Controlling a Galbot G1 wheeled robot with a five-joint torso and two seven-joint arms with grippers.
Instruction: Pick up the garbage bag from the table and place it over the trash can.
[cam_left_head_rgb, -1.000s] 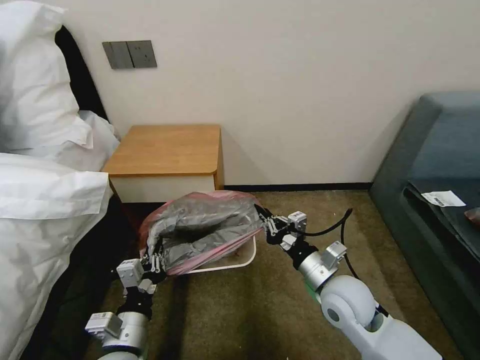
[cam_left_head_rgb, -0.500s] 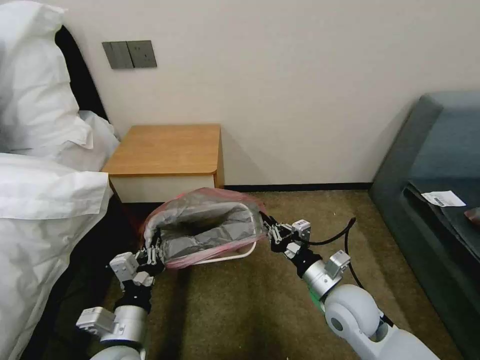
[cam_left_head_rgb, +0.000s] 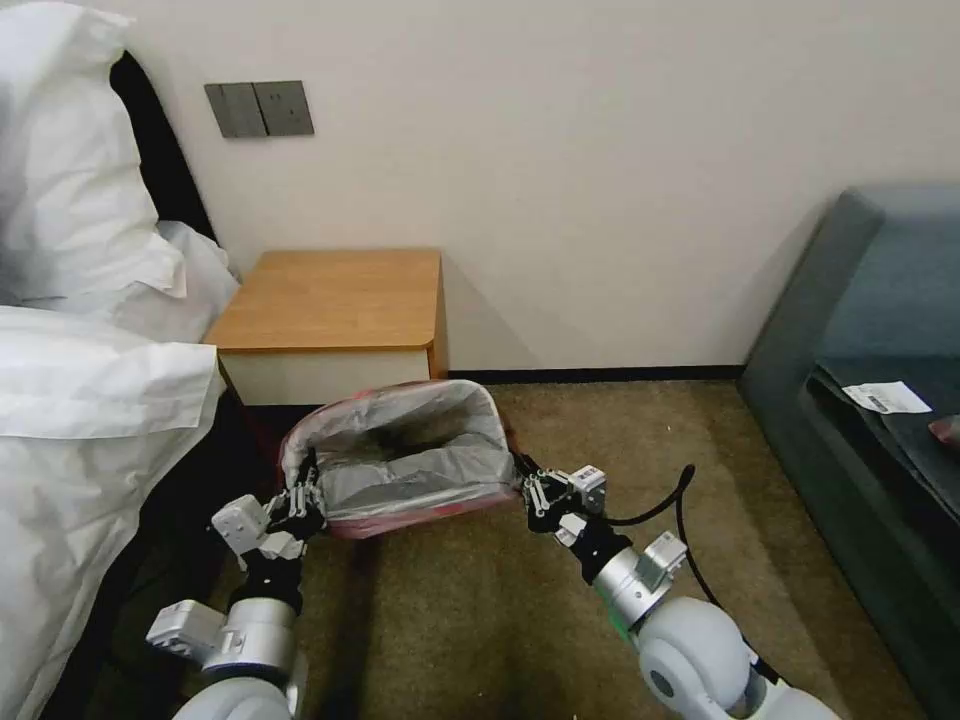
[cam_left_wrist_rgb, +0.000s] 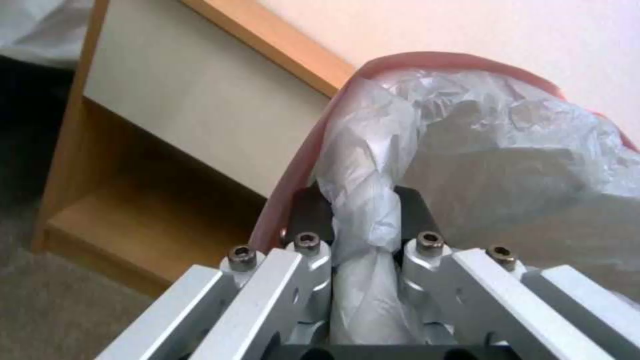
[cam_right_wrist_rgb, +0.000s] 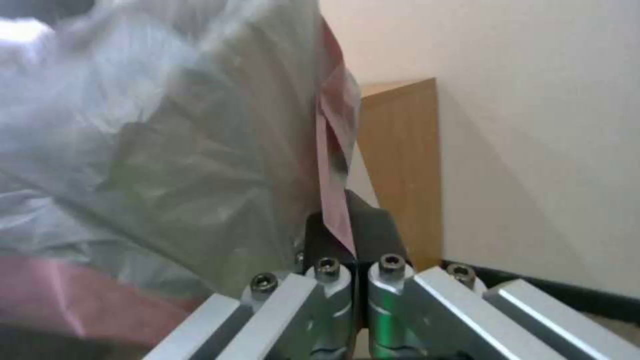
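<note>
Bag (cam_left_head_rgb: 405, 455) now pulled down over the bin, hiding its rim; left gripper (cam_left_head_rgb: 305, 497) and right gripper (cam_left_head_rgb: 527, 487) each pinch its edge.

Left claw (cam_left_head_rgb: 303, 497) and right claw (cam_left_head_rgb: 522, 482) both clamped, arms extended forward.

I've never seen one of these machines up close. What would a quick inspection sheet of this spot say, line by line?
Surface: table, wooden top bare.
Job's things: garbage bag stretched open, pink rim spread over the trash can, which it hides.
Clutter: white slip of paper on the sofa.
Grippers: left claw shut on a twisted bunch of the bag; right claw shut on the bag's pink rim.
Cables: black cable looping beside the right arm.
Surroundings: white bedding on the left, wall switches, brownish carpet.
</note>
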